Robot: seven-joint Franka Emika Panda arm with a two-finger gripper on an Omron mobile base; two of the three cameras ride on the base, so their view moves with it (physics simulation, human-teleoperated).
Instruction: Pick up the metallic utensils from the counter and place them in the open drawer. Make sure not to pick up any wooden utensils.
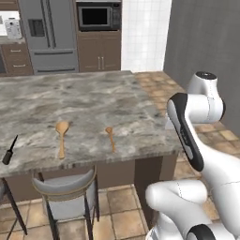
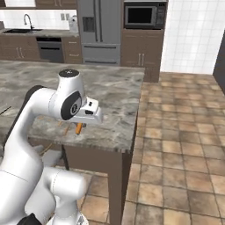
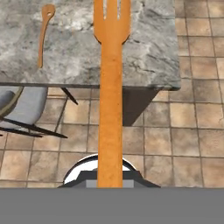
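Note:
My gripper (image 2: 81, 124) is shut on the thin orange fork (image 3: 110, 100), which hangs in front of the counter's (image 1: 93, 96) near right corner; its tines reach over the stone top (image 3: 151, 52) in the hand view. In the left base view my forearm hides the hand. The black knife (image 1: 9, 151) lies at the counter's near left edge. The tan wooden spoon (image 1: 61, 136) lies near the front edge, and a smaller orange-brown utensil with a rounded head (image 1: 110, 138) lies to its right. Two spoon-shaped utensils lie on the stone. The open drawer is out of view.
A grey stool (image 1: 65, 185) stands under the counter's front edge, also at the left of the hand view (image 3: 22, 109). Tiled floor (image 2: 176, 145) runs to the right of the island. A fridge (image 1: 49, 35) and microwave (image 1: 96, 16) line the back wall.

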